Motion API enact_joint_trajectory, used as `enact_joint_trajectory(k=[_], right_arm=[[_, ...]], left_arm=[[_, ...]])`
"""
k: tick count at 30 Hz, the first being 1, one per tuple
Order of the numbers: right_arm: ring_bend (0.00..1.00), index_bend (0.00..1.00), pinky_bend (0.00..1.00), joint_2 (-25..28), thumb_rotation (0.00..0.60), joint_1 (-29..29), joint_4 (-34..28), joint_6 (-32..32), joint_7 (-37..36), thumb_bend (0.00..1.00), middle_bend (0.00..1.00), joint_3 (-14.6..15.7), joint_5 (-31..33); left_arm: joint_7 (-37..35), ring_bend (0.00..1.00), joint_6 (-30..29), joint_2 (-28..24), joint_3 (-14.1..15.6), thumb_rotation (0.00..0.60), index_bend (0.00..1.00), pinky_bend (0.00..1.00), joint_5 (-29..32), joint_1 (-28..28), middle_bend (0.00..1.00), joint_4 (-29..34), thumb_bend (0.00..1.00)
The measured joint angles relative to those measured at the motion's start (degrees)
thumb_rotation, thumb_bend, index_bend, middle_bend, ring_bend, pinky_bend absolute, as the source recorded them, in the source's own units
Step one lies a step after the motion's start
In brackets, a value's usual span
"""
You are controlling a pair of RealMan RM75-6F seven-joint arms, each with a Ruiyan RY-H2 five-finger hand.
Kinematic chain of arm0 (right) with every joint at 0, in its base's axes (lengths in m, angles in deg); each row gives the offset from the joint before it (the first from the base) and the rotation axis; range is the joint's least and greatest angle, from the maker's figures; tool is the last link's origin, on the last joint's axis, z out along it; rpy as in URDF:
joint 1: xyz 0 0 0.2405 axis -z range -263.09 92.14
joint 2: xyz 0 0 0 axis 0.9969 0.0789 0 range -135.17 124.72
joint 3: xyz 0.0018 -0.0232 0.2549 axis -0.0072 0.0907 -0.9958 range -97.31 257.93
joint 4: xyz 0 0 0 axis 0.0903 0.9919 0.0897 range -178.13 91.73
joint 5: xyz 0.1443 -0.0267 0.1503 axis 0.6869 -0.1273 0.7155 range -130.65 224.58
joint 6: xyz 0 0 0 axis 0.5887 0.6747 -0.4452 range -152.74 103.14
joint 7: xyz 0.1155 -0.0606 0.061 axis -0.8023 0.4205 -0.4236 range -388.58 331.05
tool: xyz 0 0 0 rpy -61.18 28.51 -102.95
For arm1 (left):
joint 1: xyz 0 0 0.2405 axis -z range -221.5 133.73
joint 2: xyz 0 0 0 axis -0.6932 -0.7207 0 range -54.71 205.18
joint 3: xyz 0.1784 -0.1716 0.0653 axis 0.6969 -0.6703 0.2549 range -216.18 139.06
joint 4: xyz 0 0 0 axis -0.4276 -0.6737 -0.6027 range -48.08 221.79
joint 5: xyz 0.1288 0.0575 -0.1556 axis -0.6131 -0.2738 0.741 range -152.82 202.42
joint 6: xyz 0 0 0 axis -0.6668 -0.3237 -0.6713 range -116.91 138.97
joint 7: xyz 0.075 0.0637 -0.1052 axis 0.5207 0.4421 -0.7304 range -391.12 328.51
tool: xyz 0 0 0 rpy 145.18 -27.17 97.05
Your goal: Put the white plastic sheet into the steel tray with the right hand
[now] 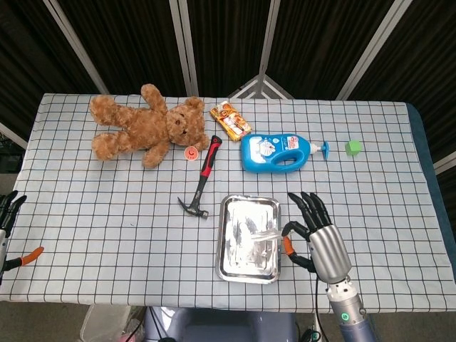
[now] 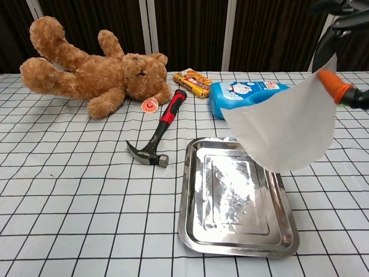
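My right hand (image 1: 313, 231) (image 2: 340, 86) pinches the white plastic sheet (image 2: 282, 124) by one edge and holds it in the air above the steel tray (image 1: 231, 263) (image 2: 230, 242). In the head view the sheet (image 1: 260, 239) shows faintly over the tray's right half. The tray lies flat on the checked cloth at the front middle. My left hand (image 1: 7, 214) hangs at the table's left edge, fingers spread, holding nothing.
A black and red hammer (image 1: 199, 182) lies left of the tray. Behind the tray lie a blue bottle (image 1: 278, 151), an orange packet (image 1: 231, 120), a brown teddy bear (image 1: 146, 128) and a small green cube (image 1: 353, 147). The orange tip of my left thumb is at the left edge.
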Motion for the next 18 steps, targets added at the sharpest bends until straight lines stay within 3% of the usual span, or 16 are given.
enact_joint_trajectory(k=[11,18], right_arm=[[0.01,0.59,0.0,-3.3,0.6,-1.8,-2.7,-2.4,3.6,0.55,0.12,-3.5,4.2],[0.01,0.59,0.0,-6.1,0.6,-1.8,-5.2,-2.5,6.1,0.55,0.12,-3.5,6.3]], left_arm=[[0.0,0.0,0.2,0.1,0.0,0.6,0.0,0.0,0.0,0.1,0.0,-0.1,0.0],[-0.2,0.0,0.4,0.1,0.1,0.6,0.0,0.0,0.1,0.2,0.0,-0.2,0.0]])
